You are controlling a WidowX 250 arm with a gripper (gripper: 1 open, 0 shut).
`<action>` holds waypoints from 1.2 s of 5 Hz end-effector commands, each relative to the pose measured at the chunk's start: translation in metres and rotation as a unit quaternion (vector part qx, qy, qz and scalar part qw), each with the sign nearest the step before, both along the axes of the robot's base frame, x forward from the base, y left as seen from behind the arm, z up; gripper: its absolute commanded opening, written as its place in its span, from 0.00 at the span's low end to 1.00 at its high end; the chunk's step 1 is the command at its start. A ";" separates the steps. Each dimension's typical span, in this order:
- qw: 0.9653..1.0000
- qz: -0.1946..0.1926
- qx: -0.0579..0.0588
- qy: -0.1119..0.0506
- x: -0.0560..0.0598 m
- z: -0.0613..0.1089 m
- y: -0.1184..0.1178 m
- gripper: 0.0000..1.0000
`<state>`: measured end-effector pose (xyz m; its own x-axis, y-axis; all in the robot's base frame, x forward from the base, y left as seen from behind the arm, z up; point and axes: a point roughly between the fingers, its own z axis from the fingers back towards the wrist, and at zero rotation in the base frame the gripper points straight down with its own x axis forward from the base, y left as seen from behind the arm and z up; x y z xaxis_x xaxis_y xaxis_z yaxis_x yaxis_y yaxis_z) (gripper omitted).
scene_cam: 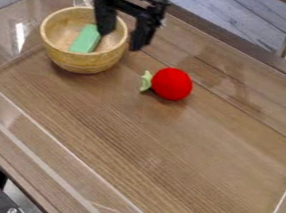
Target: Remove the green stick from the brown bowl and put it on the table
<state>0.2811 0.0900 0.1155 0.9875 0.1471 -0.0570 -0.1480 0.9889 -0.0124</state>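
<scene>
A light green stick [87, 39] lies flat inside the brown bowl [58, 58], a round tan wooden bowl at the table's far left. My gripper [122, 33] hangs pointing down over the bowl's right rim, just right of the stick. It is open, its two black fingers [145, 35] spread wide with nothing between them. The left finger partly covers the bowl's far right edge. The brown wood-grain table [166, 153] stretches out in front of the bowl.
A red ball-like fruit with a green leaf [171, 83] rests on the table to the right of the bowl. Clear plastic walls [40, 179] run along the table's edges.
</scene>
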 end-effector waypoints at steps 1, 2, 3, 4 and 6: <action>0.998 0.044 0.016 -0.033 0.006 0.012 0.018 1.00; 0.996 0.081 0.018 -0.032 0.012 0.004 0.021 1.00; 0.996 0.081 0.018 -0.038 0.016 0.004 0.030 1.00; 0.996 0.080 0.019 -0.038 0.019 0.002 0.038 1.00; 0.995 0.085 0.022 -0.037 0.028 -0.007 0.063 1.00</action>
